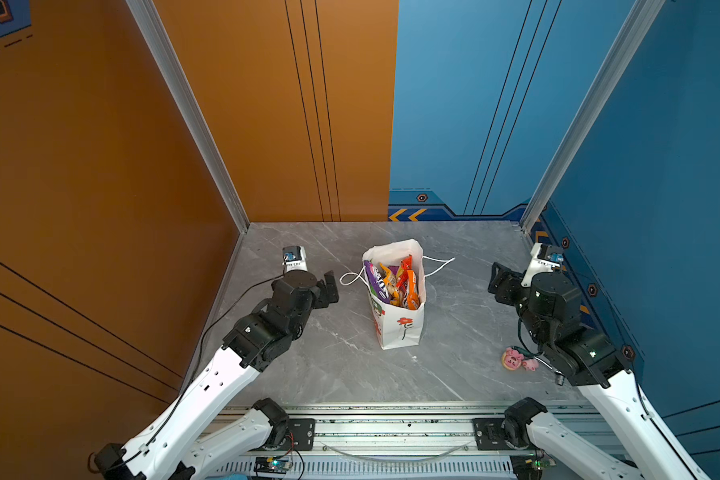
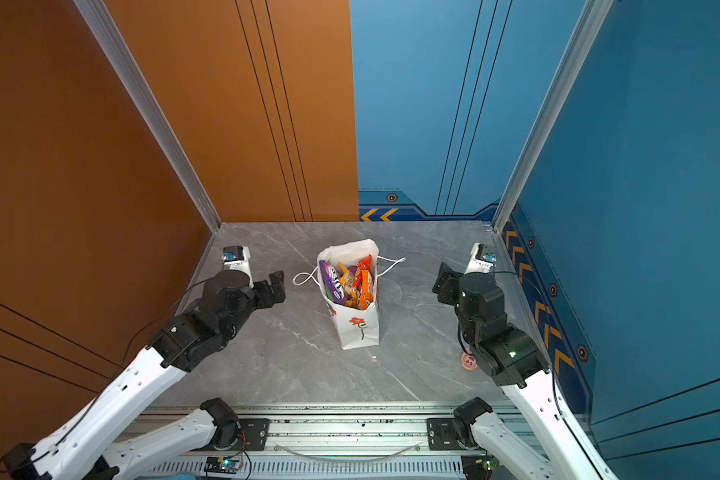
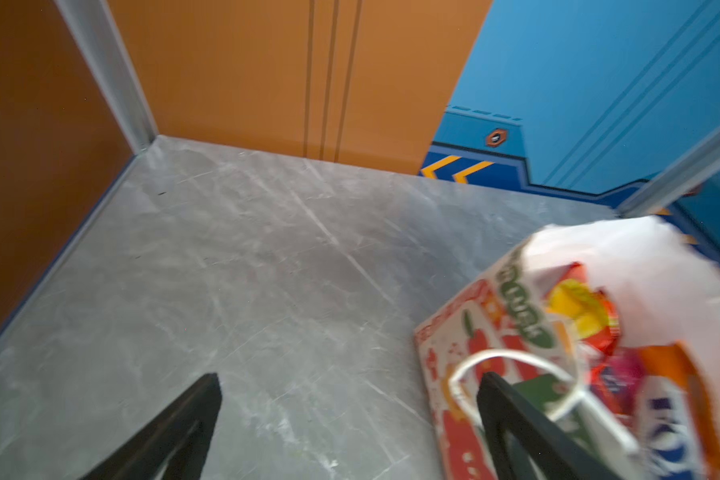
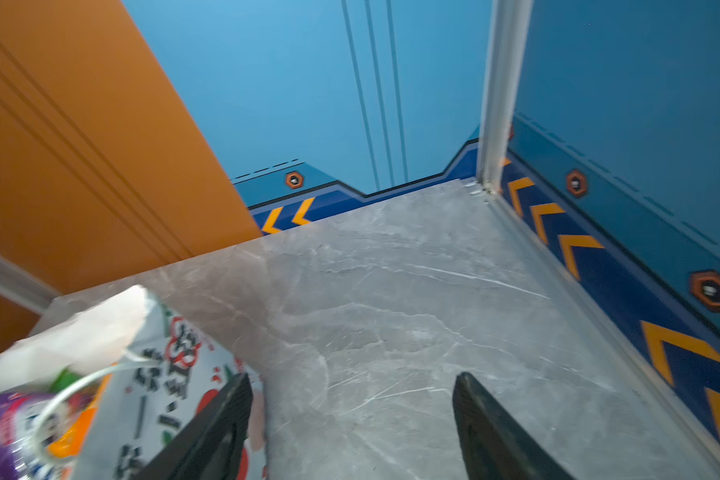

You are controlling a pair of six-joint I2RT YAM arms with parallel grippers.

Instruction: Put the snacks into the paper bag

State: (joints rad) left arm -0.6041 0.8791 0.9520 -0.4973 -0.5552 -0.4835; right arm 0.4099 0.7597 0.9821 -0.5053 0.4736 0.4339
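1. In both top views the white paper bag [image 1: 404, 332] stands upright near the middle of the grey marble table [image 1: 329, 365]. Its mouth is open and the snacks [image 1: 395, 284] are packed inside. A purple packet [image 1: 376, 282] sits at the left, with the orange and yellow packets [image 1: 408, 286] beside it
2. Only the top views show the red flower [image 1: 404, 321] on the bag's near face and both cord handles [image 1: 350, 279], one hanging out to each side
3. The left wrist view alone shows one side of the bag, with red and green print too blurred to read. A cord loop lies there just behind one finger
4. The right wrist view alone shows the opposite side, with black characters and red marks, and the purple packet at the mouth
5. In a top view two pink pig-faced toys [image 1: 516, 359] lie on the table against the right arm [image 1: 574, 353]; in a top view that arm hides all but part of them
6. The left gripper [image 1: 331, 289] is released, its fingers spread wide with only table between them. It sits just left of the bag's upper part, beside the left handle, and whether it touches the cord cannot be told
7. The right gripper [image 1: 495, 282] is also spread and empty. It sits well apart from the bag on the right, near the blue wall
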